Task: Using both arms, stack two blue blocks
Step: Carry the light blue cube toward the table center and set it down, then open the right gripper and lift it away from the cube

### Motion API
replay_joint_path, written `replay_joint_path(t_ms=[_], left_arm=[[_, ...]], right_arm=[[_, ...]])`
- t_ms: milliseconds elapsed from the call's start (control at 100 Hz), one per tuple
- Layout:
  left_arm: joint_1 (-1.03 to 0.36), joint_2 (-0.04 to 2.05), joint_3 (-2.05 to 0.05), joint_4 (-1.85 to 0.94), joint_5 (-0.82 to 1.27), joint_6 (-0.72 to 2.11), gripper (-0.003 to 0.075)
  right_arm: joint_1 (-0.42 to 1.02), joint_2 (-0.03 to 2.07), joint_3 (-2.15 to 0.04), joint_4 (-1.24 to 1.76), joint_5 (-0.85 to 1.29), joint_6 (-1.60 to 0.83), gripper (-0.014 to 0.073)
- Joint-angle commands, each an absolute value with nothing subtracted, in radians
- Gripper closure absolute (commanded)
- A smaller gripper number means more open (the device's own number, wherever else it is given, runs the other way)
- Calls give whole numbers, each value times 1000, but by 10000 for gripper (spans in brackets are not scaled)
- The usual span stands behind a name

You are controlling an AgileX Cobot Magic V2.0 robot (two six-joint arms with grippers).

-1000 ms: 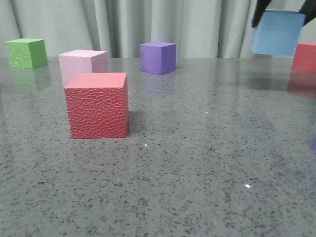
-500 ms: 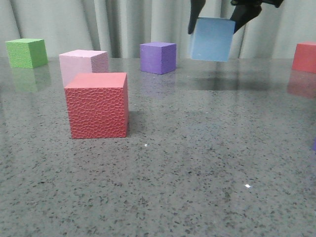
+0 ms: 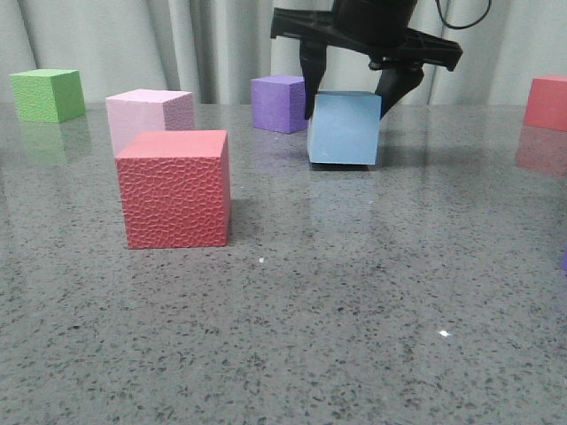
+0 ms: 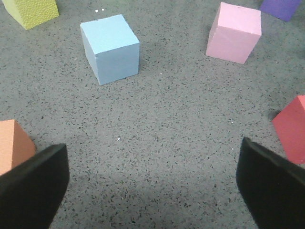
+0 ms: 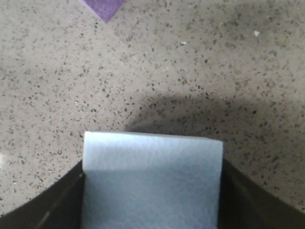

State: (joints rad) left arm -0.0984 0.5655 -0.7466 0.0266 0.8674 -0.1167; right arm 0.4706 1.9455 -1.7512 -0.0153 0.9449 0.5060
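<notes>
One blue block (image 3: 345, 129) is gripped between the fingers of my right gripper (image 3: 348, 102), low over the middle of the table beside the purple cube; I cannot tell whether it touches the surface. In the right wrist view the block (image 5: 151, 176) fills the space between the black fingers (image 5: 59, 207). The second blue block (image 4: 110, 47) stands alone on the table, seen only in the left wrist view, well ahead of my left gripper (image 4: 152, 186). That gripper is wide open and empty and does not show in the front view.
In the front view a textured red cube (image 3: 175, 188), a pink cube (image 3: 149, 115), a green cube (image 3: 49, 93), a purple cube (image 3: 282, 102) and a red cube (image 3: 547, 102) stand on the table. The left wrist view shows an orange cube (image 4: 13, 145) and a yellow-green cube (image 4: 31, 10).
My right gripper has carried the blue block from the upper right leftward and down to just above the table near the purple cube.
</notes>
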Motion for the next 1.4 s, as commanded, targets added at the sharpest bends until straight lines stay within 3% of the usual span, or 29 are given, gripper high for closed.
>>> replay_joint_path(t_ms=[0, 150, 450, 1390], left_arm=[[-97, 577, -784, 16, 804, -115, 39], [-97, 577, -784, 16, 804, -115, 39], [-97, 577, -784, 16, 804, -115, 39], [-97, 577, -784, 16, 806, -115, 39]], right_arm=[[470, 1891, -1786, -33, 905, 505, 296], [470, 1891, -1786, -27, 906, 505, 277], [470, 1891, -1786, -16, 913, 505, -12], [470, 1810, -1865, -89, 994, 496, -16]])
